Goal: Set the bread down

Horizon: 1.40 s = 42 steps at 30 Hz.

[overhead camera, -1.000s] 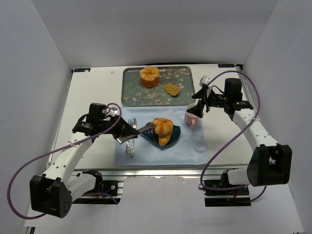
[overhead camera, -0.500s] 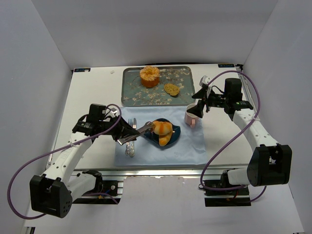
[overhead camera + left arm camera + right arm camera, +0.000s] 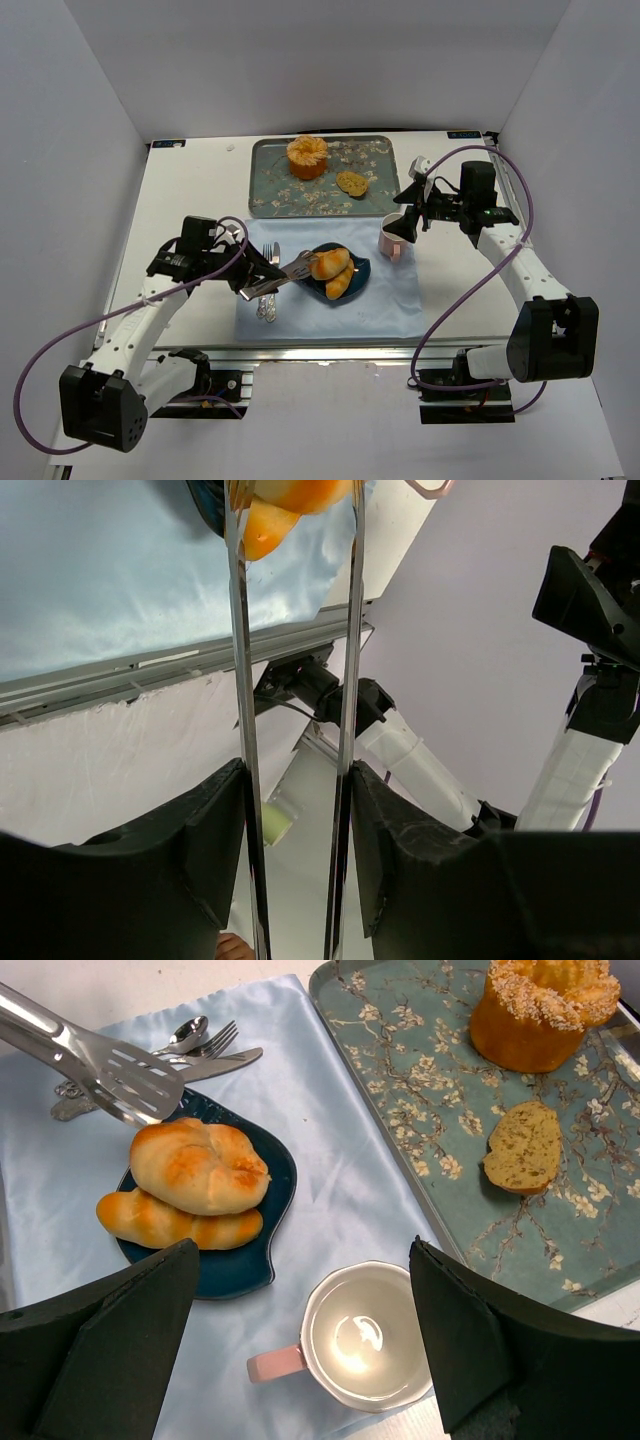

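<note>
**Bread on the blue plate, tongs at its end**

Bread, as two golden rolls, lies on a dark blue plate (image 3: 262, 1252) in the middle of a pale blue cloth (image 3: 335, 1175) on the white desk (image 3: 190, 190). The upper roll (image 3: 198, 1165) rests across the lower roll (image 3: 180, 1224) and hides part of it.

The left jaws are clamped on a pair of metal tongs (image 3: 100, 1060). In the left wrist view the two black fingers (image 3: 215, 830) press on the outer sides of the tong arms, which stand a little apart. The slotted tong tips sit just beside the far-left end of the upper roll, so the bread lies well out ahead of the left jaws, at the far end of the tongs. Whether the tips touch the roll cannot be told. In the left wrist view the bread shows only as an orange patch cut off by the top edge, and the tong tips fall outside the picture.

The right jaws stand wide apart with nothing between them, hovering above a pink mug (image 3: 365, 1335) just right of the plate. The bread lies to their left.

A spoon, fork and knife (image 3: 205, 1045) lie on the cloth left of the plate, partly hidden behind the tongs. Beyond the cloth a flowered tray (image 3: 420, 1110) carries a sugared bun (image 3: 540, 1005), cut off at the top, and a small slice (image 3: 525, 1145).
</note>
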Each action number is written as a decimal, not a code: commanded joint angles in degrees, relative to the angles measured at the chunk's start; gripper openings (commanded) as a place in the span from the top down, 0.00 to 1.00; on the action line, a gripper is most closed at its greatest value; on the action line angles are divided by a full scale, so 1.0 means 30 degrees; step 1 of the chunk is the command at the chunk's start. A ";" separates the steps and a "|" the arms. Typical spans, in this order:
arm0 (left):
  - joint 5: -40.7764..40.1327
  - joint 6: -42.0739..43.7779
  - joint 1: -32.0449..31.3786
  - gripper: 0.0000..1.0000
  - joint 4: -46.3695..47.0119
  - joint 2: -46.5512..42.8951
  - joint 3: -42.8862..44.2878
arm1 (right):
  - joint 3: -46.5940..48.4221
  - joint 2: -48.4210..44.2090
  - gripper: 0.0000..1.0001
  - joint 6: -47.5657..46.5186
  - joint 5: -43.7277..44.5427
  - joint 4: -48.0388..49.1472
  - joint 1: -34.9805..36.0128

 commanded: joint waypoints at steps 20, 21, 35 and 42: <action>0.0022 0.2694 0.0997 0.67 -0.3536 -0.0647 0.2922 | -0.0150 -0.0453 0.11 -0.0249 -0.0629 0.0066 -0.0138; 0.0110 0.2694 0.1027 0.70 -0.3390 -0.0618 0.3098 | -0.0150 -0.0453 0.11 -0.0278 -0.0629 0.0066 -0.0109; -0.9665 1.1386 0.1525 0.91 0.1994 0.2924 0.5507 | 0.1049 0.0073 0.10 -0.2006 -0.1360 -0.2130 -0.0137; -1.4150 1.8095 0.3600 0.91 0.8620 0.7169 0.3216 | 0.2750 0.1244 0.11 -0.2973 -0.1391 -0.3801 0.0067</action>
